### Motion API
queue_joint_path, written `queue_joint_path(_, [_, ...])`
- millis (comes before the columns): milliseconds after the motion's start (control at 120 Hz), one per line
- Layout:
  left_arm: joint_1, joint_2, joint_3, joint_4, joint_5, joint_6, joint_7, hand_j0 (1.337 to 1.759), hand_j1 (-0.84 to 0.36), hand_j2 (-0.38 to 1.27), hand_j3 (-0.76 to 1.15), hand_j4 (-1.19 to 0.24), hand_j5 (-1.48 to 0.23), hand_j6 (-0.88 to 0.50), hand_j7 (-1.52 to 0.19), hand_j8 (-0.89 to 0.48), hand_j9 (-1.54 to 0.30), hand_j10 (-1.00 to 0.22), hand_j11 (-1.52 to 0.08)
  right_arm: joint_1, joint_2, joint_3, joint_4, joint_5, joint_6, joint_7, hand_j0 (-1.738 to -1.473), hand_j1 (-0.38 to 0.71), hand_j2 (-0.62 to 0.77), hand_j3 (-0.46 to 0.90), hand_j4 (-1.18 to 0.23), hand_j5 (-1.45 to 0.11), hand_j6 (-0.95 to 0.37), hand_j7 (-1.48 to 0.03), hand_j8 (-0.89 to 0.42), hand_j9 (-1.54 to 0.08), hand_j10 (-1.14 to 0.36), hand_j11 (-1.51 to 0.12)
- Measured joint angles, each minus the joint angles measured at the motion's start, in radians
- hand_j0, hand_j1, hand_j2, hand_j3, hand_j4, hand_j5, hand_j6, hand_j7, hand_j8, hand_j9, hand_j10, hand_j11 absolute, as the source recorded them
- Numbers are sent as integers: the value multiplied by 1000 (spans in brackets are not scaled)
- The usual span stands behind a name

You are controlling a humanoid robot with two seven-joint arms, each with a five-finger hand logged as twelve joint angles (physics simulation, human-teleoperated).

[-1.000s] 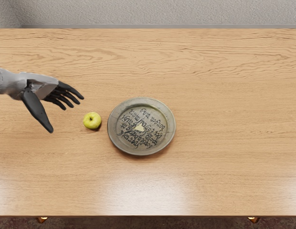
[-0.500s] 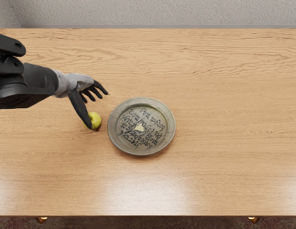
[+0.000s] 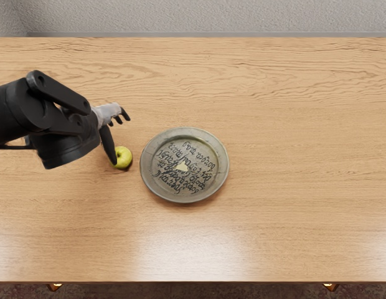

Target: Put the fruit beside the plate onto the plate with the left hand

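Observation:
A small yellow-green apple [image 3: 124, 157] lies on the wooden table just left of a grey round plate [image 3: 184, 164] with dark script on it. My left hand [image 3: 111, 124] comes in from the left, above and slightly left of the apple. Its fingers are spread, and the long black thumb [image 3: 108, 145] reaches down against the apple's left side. The bulky black forearm [image 3: 47, 121] covers the table to the left of the fruit. The hand holds nothing. The right arm does not show.
The table's [image 3: 274, 93] far edge meets a grey wall at the top. Its near edge runs along the bottom of the picture. A small pale mark [image 3: 181, 167] sits at the plate's centre.
The left arm has swung in from the left edge toward the apple and pitched downward. The forearm now fills more of the view, and the thumb has reached the apple's left side. Apple and plate have not moved.

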Motion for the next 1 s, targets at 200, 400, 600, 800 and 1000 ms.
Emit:
queue_joint_path(200, [58,-82,12,3,-2,126,33,1658,53,50,0,-247,-321,-247,-321,-247,-321,-247,-321,0,0,0,0,0,0,0,-1658,-303,-7,0,-39,-50,-39,-50,-39,-50,-39,-50])
queue_joint_path(400, [88,-85,9,7,-3,165,78,1658,53,50,0,-247,-321,-247,-321,-247,-321,-247,-321,0,0,0,0,0,0,0,-1658,-303,-7,0,-39,-50,-39,-50,-39,-50,-39,-50])
queue_joint_path(600, [108,-85,-12,25,-3,172,90,1658,53,50,0,-247,-321,-248,-321,-248,-321,-247,-321,0,0,0,0,0,0,0,-1658,-303,-7,0,-39,-50,-39,-50,-39,-50,-39,-50])
queue_joint_path(800, [129,-85,-45,51,-3,173,101,1658,53,50,0,-247,-321,-247,-321,-247,-321,-247,-321,0,0,0,0,0,0,0,-1658,-303,-7,0,-39,-50,-39,-50,-39,-50,-39,-50])
queue_joint_path(1000, [152,-85,-61,83,-2,173,105,1658,53,50,0,-247,-321,-247,-321,-247,-321,-247,-321,0,0,0,0,0,0,0,-1658,-303,-7,0,-39,-50,-39,-50,-39,-50,-39,-50])
